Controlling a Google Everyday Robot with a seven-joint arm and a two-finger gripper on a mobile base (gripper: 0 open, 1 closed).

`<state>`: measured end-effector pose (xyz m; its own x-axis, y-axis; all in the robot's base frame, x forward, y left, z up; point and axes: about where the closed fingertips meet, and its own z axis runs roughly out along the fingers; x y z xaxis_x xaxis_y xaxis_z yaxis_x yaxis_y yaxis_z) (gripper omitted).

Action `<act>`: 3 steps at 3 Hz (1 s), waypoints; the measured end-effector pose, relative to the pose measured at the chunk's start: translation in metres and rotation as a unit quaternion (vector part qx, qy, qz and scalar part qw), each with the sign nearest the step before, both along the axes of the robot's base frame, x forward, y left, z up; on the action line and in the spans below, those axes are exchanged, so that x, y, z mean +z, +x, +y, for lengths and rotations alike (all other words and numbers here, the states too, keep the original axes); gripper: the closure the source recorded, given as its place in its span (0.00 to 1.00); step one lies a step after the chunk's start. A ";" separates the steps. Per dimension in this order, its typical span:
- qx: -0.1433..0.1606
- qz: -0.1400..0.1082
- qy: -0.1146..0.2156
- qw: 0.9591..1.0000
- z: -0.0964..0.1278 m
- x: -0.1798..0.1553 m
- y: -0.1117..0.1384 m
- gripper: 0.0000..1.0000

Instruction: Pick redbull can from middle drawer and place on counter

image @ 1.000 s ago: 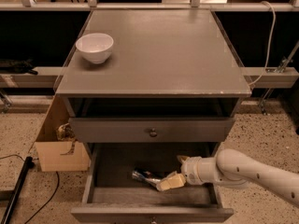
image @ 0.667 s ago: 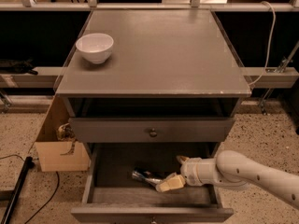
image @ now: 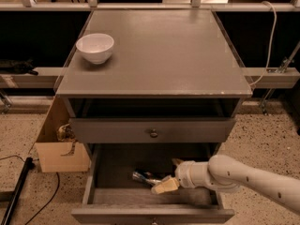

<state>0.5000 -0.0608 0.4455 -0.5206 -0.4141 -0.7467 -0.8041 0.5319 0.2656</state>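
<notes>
The redbull can (image: 144, 176) lies on its side in the open middle drawer (image: 112, 165), slim and shiny, near the drawer's middle. My gripper (image: 169, 174) reaches in from the right on a white arm, low inside the drawer. It is open, with one cream finger (image: 164, 186) in front of the can's right end and the other finger (image: 177, 162) behind it. The can still rests on the drawer floor. The counter (image: 164, 50) is the grey cabinet top above.
A white bowl (image: 95, 47) stands on the counter's left rear. A shut knobbed drawer front (image: 153, 131) sits just above the open drawer. A cardboard box (image: 61, 146) stands on the floor to the left, with a black cable (image: 14, 196) beside it.
My gripper has crept slightly left toward the can. The can and the drawer have not moved.
</notes>
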 end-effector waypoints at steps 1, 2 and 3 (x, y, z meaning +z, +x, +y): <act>-0.004 -0.004 -0.004 1.000 0.008 -0.019 0.007 0.00; -0.011 -0.008 -0.012 1.000 0.016 -0.039 0.013 0.00; -0.016 -0.011 -0.016 1.000 0.019 -0.049 0.015 0.00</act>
<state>0.5148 -0.0419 0.3960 -0.5178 -0.4218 -0.7443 -0.7918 0.5658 0.2301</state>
